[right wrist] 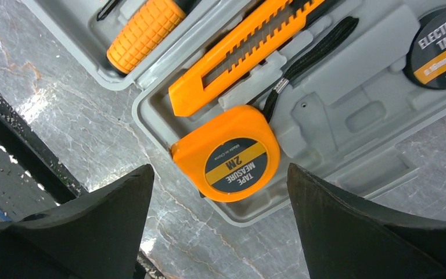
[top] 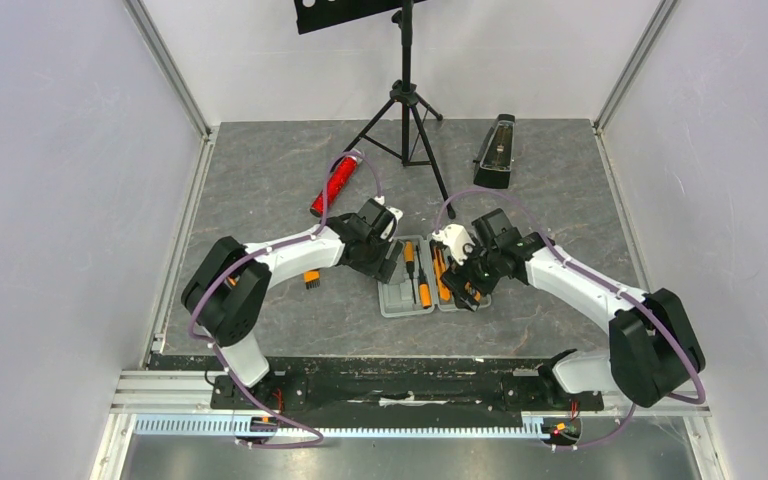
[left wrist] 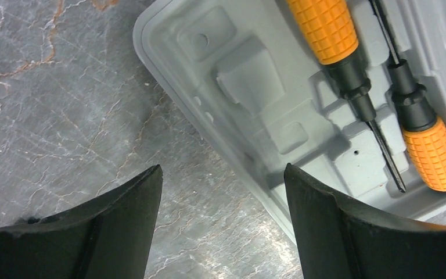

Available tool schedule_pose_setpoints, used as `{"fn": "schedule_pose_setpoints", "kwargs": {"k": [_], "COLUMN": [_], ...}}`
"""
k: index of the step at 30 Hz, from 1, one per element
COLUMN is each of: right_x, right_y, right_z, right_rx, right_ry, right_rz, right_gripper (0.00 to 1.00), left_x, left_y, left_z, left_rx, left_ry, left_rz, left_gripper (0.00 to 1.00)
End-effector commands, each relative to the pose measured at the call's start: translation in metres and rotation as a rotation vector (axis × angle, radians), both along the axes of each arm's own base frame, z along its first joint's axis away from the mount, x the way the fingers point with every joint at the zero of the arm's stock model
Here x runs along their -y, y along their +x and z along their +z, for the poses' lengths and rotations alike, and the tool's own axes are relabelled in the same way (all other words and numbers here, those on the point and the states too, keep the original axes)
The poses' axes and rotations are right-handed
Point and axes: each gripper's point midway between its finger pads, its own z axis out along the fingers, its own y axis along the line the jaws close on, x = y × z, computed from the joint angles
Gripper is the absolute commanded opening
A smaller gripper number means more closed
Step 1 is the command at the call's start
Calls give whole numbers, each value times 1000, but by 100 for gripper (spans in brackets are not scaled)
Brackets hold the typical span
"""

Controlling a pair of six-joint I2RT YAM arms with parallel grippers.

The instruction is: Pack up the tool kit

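- Grey marbled surface (top: 260, 190) carries the open tool kit case (top: 393, 299), centre, between both arms.
- Wide apart and empty, left jaws and right jaws hover above it.
- Likely light, stiff, slick plastic; grip the lid's outer edge.

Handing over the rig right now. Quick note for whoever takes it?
Left gripper: open, empty, over the case, left half.
Right gripper: open, empty, over the right half.
Case lies open flat, mid-table.
Done: two screwdrivers seated in the left half; knife, tape measure and electrical tape in the right half.
Left: a small orange tool lies on the table left of the case, and the left half has empty recesses. Probably seat it, then close the case.
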Motion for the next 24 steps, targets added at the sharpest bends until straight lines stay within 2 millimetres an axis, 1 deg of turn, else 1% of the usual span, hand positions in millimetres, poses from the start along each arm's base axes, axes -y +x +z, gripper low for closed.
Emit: {"fn": "schedule_pose_setpoints", "kwargs": {"k": [1,4,6,8,11,16,19,21,24], "right_x": [-11,-12,-12,-12,-10,-9,-9,-9,-7], "right_y": [18,17,16,14,10,5,2,1,1], "right_z": [6,1,-4,-7,-10,-16,-21,-20,-20], "right_rx": [81,64,44,33,23,3,-21,-21,-17], "right_ry": [31,30,24,24,17,18,3,-2,-9], "right_rz": [30,35,38,41,47,56,52,56,46], "right_gripper": [87,87,86,86,86,85,83,82,80], "left_x": [-4,-2,-1,-1,-5,-29,-46,-62,-86], "left_y": [7,7,8,9,13,24,30,35,41], "left_z": [2,8,18,36,74,141,167,182,196], "left_rx": [20,31,49,78,145,319,416,483,574], "left_ry": [16,0,-16,-41,-85,-138,-122,-88,-20], "left_rz": [55,54,52,48,45,56,69,93,140], "left_gripper": [83,83,83,83,83,83,83,83,83]}}
